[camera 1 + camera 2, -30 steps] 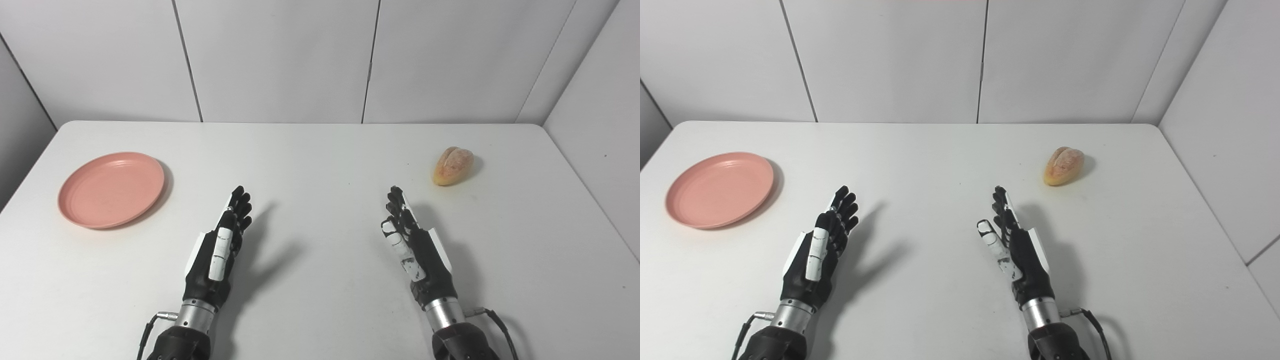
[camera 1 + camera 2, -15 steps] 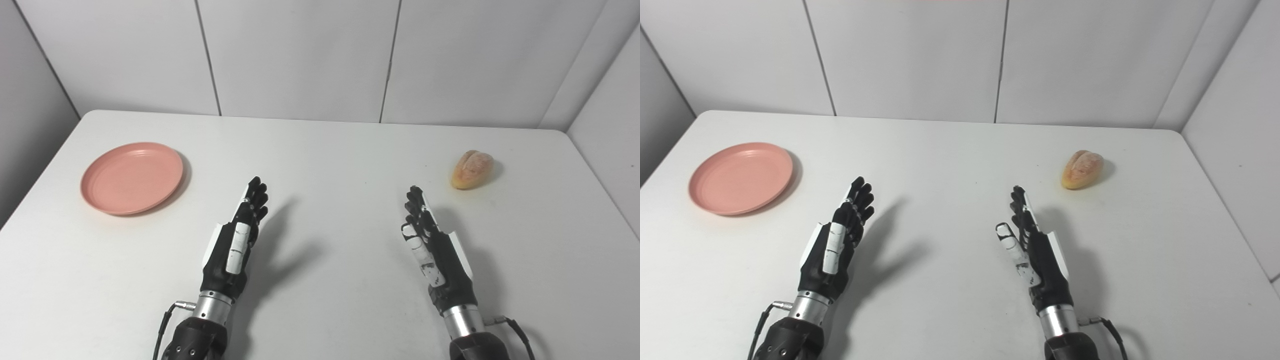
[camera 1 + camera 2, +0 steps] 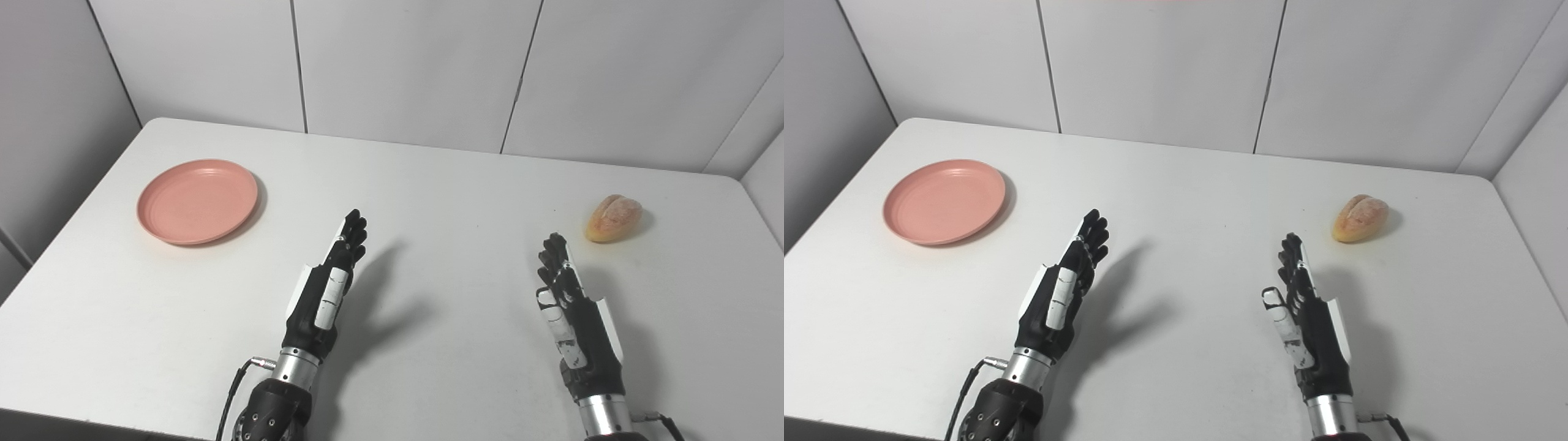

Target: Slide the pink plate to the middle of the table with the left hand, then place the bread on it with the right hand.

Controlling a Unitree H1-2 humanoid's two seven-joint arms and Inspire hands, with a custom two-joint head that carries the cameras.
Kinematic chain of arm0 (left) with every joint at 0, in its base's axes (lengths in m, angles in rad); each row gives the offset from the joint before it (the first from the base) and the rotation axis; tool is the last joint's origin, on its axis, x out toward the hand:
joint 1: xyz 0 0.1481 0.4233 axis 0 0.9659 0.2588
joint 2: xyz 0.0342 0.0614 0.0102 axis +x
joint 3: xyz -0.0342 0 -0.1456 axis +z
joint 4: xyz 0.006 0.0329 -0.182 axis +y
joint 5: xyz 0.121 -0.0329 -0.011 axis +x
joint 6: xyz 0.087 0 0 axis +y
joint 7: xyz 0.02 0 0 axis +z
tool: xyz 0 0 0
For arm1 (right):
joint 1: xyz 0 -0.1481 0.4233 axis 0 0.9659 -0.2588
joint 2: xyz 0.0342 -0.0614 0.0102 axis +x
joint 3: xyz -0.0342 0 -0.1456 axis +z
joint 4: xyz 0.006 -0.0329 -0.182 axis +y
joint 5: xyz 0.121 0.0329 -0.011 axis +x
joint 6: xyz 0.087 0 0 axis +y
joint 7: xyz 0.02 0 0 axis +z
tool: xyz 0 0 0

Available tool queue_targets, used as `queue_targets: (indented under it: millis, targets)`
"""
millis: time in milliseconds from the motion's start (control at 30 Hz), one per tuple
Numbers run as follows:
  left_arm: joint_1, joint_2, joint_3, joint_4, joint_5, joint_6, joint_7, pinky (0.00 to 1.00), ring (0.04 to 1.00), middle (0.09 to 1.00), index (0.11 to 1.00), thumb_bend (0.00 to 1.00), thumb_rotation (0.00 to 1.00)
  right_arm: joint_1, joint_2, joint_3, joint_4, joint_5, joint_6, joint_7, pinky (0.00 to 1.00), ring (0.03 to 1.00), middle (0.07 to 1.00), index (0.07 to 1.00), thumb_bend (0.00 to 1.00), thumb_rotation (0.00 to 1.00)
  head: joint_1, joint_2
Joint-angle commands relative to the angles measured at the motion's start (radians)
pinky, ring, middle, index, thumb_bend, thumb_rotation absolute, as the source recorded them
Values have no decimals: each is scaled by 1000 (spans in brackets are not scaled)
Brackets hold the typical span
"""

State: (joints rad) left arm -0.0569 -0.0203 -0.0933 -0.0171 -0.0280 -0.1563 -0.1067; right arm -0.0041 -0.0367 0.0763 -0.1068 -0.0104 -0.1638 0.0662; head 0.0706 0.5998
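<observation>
A round pink plate (image 3: 197, 201) lies on the white table (image 3: 429, 184) at the far left. A small golden bread roll (image 3: 613, 217) rests at the far right. My left hand (image 3: 327, 286) hovers over the near middle of the table, fingers straight and apart, holding nothing, well to the right of the plate. My right hand (image 3: 572, 318) is held the same way, open and empty, a short way in front and to the left of the bread.
White wall panels (image 3: 404, 67) close off the back and both sides of the table. The table's left edge (image 3: 67, 208) and its far left corner show in view. A cable (image 3: 236, 386) runs from my left wrist.
The whole picture has shifted, so the camera has turned left. Plate and bread lie where they were. Both hands stay open in about the same pose.
</observation>
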Motion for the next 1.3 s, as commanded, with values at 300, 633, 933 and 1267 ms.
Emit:
queue_targets:
  millis: [300, 633, 933, 1267]
  targets:
    - [-5, -31, -19, 9, 46, -68, 30, 1000, 1000, 1000, 1000, 747, 1000, -6, -22, -15, 14, 17, -94, 14, 1000, 1000, 1000, 1000, 620, 871, 117, -57]
    - [-6, -67, -56, 68, 117, -74, 60, 1000, 1000, 1000, 1000, 822, 1000, 2, -49, -44, 52, 109, -108, 60, 1000, 1000, 1000, 1000, 571, 854, 328, -163]
    - [-15, -77, -72, 123, 162, -118, 83, 1000, 1000, 1000, 1000, 776, 1000, 0, -66, -46, 65, 128, -106, 84, 1000, 1000, 1000, 1000, 513, 902, 363, -210]
    - [-25, -74, -51, 127, 114, -129, 77, 1000, 1000, 1000, 1000, 773, 1000, -9, -45, -51, 109, 114, -133, 64, 1000, 1000, 1000, 1000, 579, 885, 373, -261]
